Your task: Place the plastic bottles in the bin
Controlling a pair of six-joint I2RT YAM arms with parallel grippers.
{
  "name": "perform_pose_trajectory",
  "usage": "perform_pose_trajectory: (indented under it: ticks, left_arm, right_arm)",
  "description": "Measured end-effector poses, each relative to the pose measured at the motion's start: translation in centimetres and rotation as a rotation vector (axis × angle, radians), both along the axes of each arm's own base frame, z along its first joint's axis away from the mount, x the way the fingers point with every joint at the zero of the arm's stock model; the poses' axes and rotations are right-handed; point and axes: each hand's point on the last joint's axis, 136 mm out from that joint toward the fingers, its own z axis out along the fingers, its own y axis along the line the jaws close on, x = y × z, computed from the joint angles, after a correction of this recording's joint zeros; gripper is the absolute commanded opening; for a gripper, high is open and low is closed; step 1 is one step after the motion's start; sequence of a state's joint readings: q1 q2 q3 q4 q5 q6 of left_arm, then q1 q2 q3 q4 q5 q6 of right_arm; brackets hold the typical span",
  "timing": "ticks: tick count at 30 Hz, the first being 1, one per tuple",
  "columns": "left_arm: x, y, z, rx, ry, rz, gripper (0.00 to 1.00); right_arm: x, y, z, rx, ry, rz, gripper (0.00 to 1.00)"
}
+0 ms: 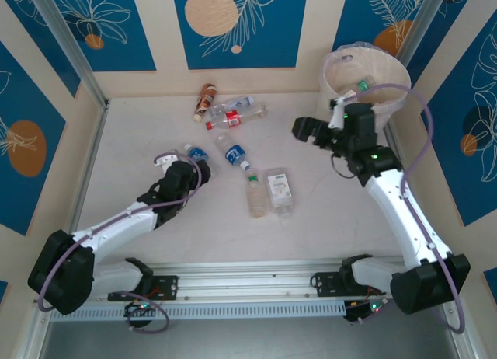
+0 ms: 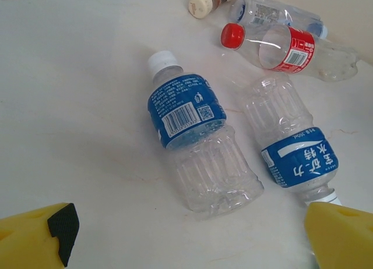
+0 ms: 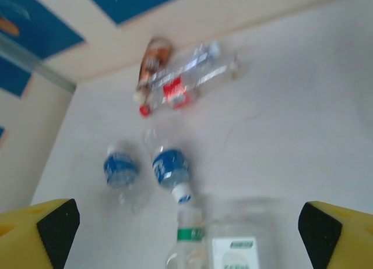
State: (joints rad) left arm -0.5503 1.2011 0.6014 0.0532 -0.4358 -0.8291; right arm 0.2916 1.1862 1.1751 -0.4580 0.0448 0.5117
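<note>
Altogether, 7 bottles lie on the table (image 1: 132, 141): 1 brown bottle (image 1: 205, 99), 1 clear bottle (image 1: 239, 103) and 1 red-labelled bottle (image 1: 230, 118) bunched at the far side, 2 blue-labelled bottles (image 1: 235, 154) mid-table, then 1 green-capped bottle (image 1: 255, 197) just beside 1 wide bottle (image 1: 278, 189). 1 more green-capped one sits inside the bin (image 1: 386, 70). Both grippers gape wide and hold nothing: the left gripper (image 2: 195, 237) over the blue pair, the right gripper (image 1: 304, 130) near the bin.

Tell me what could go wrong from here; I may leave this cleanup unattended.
The open left claw hangs over a white-capped blue-label bottle with a second blue-label bottle close beside it; closing may catch or shove both. Both lie on their sides, so a touch may roll them. The right arm sits close to the bin and might bump it.
</note>
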Motion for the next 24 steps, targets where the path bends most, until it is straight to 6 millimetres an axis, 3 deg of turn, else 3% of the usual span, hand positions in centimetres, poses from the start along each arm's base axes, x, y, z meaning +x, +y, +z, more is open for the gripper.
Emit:
perform_pose_trajectory:
  ticks: [7,11,13,19,24]
  left_arm:
    - [-0.1,0.1,-0.8,-0.021,0.038,-0.004,1.0]
    - [0.1,-0.1,-1.3,-0.013,0.072,-0.019,1.0]
    - [0.7,-0.4,-1.4,0.003,0.1,-0.019,1.0]
    - [3.7,-1.8,-0.9,0.035,0.207,0.028,1.0]
    - [4.7,-2.8,-3.0,0.017,0.318,0.067,1.0]
  right_arm:
    - [-2.5,8.6,-10.0,-0.151,0.25,0.14,0.97]
    - [-3.4,9.8,-14.3,-0.261,0.35,0.148,0.99]
    - [-3.1,9.6,-15.1,-0.296,0.368,0.125,0.99]
    - [-2.2,9.5,-14.8,-0.285,0.344,0.081,1.0]
    - [-1.9,9.5,-14.6,-0.281,0.333,0.065,1.0]
